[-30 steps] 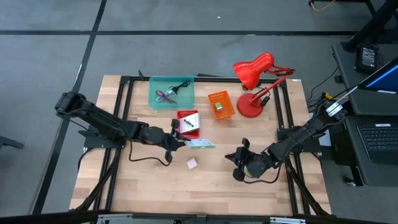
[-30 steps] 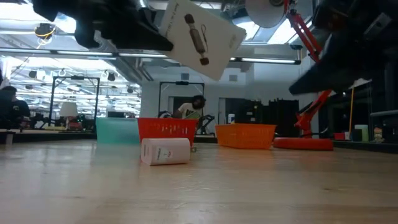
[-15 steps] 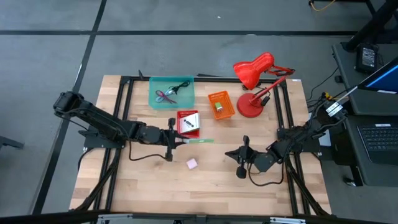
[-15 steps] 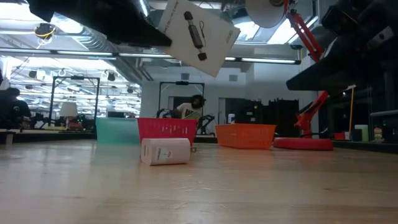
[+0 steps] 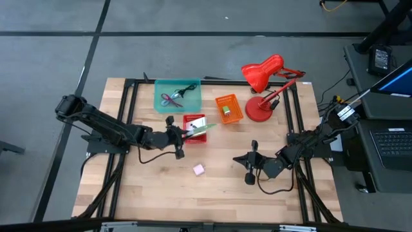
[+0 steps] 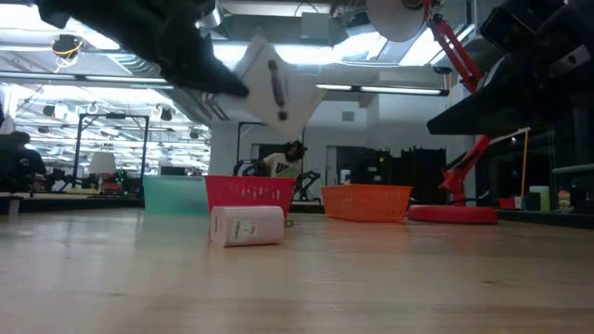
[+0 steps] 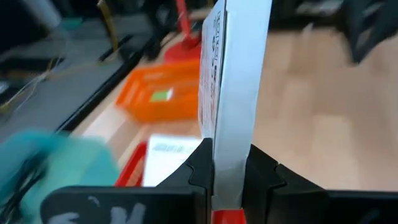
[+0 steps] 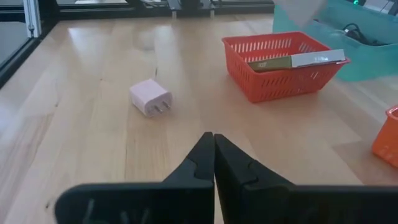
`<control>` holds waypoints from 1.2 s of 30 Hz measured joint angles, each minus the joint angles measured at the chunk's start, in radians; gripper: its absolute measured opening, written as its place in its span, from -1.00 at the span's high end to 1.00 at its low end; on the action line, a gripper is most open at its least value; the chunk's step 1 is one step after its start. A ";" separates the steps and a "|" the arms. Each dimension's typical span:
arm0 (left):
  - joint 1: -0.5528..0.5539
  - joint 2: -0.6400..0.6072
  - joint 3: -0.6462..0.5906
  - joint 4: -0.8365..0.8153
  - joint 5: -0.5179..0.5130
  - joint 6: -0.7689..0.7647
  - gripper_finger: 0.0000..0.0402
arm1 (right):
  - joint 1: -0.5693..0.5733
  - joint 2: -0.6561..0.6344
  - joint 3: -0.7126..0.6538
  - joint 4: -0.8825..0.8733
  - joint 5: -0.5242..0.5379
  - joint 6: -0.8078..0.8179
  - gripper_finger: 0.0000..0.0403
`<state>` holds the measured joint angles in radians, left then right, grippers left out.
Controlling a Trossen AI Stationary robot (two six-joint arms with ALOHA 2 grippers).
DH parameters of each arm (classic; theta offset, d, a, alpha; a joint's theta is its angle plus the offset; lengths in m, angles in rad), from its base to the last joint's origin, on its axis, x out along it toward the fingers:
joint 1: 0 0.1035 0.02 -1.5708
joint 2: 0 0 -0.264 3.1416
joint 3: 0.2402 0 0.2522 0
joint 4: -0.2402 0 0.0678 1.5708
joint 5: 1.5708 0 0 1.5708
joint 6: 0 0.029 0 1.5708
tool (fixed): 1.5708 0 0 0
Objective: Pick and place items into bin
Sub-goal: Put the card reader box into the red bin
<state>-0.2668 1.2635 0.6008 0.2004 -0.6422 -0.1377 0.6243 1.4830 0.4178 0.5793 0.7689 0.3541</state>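
My left gripper (image 5: 179,136) is shut on a white printed packet (image 5: 200,131) that hangs in the air over the red bin (image 5: 193,120). A second white packet (image 8: 316,58) lies in that red bin. The pink cube (image 5: 198,169), a small plug-like block (image 8: 151,98), lies on its side on the wood near the table's middle. Cables (image 5: 175,96) lie in the teal bin (image 5: 161,103). My right gripper (image 5: 250,169) is shut and hovers right of the pink cube, touching nothing. My left gripper pinches the white packet between its two fingers at one end (image 7: 227,163). The fingers (image 7: 262,172) come roughly level from the table's left. The packet is lifted clear, sticks out past the fingertips edge-on to the wrist view, and is tilted above the red bin.
An orange bin (image 5: 228,109) stands right of the red bin. The red desk lamp (image 5: 262,80) stands at the far right with its round base (image 5: 259,111) on the table. Bare wood lies along the near edge. A person (image 6: 283,160) shows in the room behind.
My left gripper has carried the packet from the table's middle toward the far edge until it hangs over the red bin. The packet has turned to a more edge-on tilt. My right gripper turned slightly at first, then kept still.
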 joint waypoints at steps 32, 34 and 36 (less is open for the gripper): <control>0.098 0.259 0.552 -1.054 0.047 -0.592 0.80 | -0.098 0.000 0.001 -0.027 -0.002 -0.049 1.00; 0.104 0.284 0.585 -1.098 0.065 -0.615 0.80 | -0.098 0.000 0.001 -0.028 -0.002 -0.049 1.00; 0.109 0.304 0.607 -1.109 0.078 -0.618 0.80 | -0.098 0.000 0.001 -0.033 -0.002 -0.049 1.00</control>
<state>-0.1581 1.5674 1.2079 -0.9081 -0.5643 -0.7555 0.5262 1.4830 0.4183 0.5464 0.7666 0.3050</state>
